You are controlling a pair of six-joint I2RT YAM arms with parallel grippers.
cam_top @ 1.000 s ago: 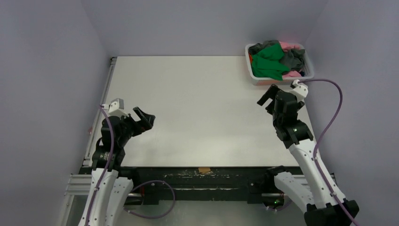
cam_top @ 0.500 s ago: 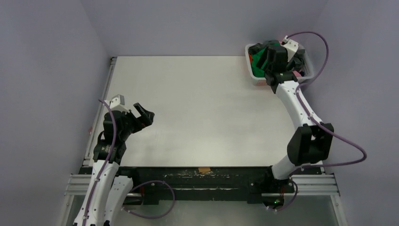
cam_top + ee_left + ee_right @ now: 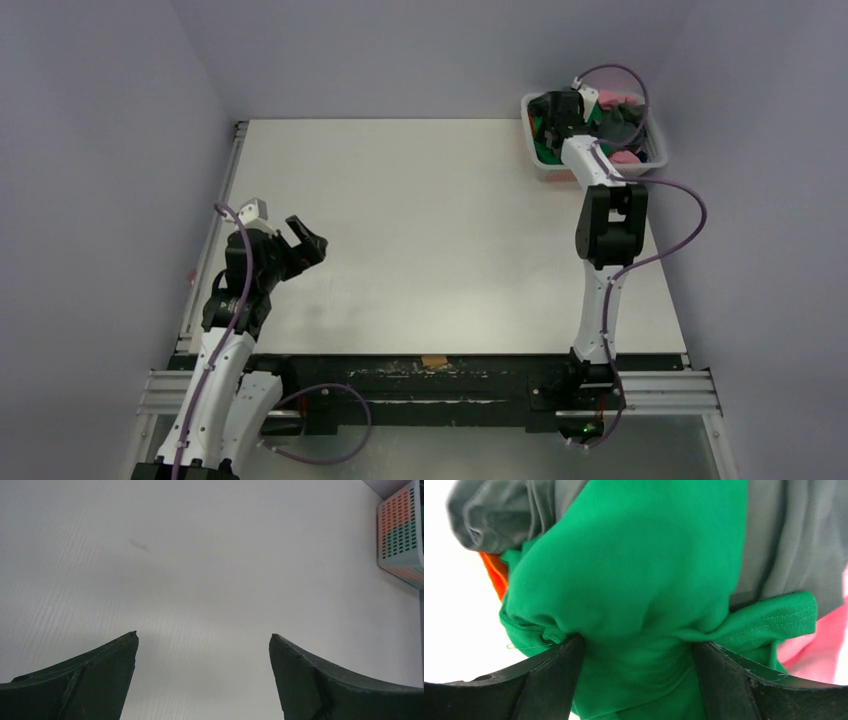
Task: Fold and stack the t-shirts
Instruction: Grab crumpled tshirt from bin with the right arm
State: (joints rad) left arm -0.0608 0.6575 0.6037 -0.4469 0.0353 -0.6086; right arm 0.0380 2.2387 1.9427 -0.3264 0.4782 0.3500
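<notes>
Table [image 3: 430, 230]: white, filling the centre of the top view.
Basket [image 3: 547, 172]: upper right, on the table corner.
T-shirts: green t-shirt [image 3: 639, 580] heaped in the basket with grey [image 3: 789, 545], pink [image 3: 819, 635] and orange [image 3: 494, 572] ones.
Right end effector [image 3: 639, 645]: in the basket, spread wide, green fabric bulging between.
Left end effector [image 3: 305, 243]: lower left, spread wide, holding nothing.

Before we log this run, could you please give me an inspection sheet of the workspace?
Surface: white table, one faint smudge.
Job's things: green t-shirt, grey t-shirt, pink t-shirt and orange t-shirt, heaped unfolded in the white basket at the far right corner.
Clutter: small brown scrap at the near edge.
Grippers: left gripper open above the table; right gripper open, fingers pressed into the green t-shirt.
Cables: purple cable loops off the right arm.
Surroundings: plain lilac-grey walls.
</notes>
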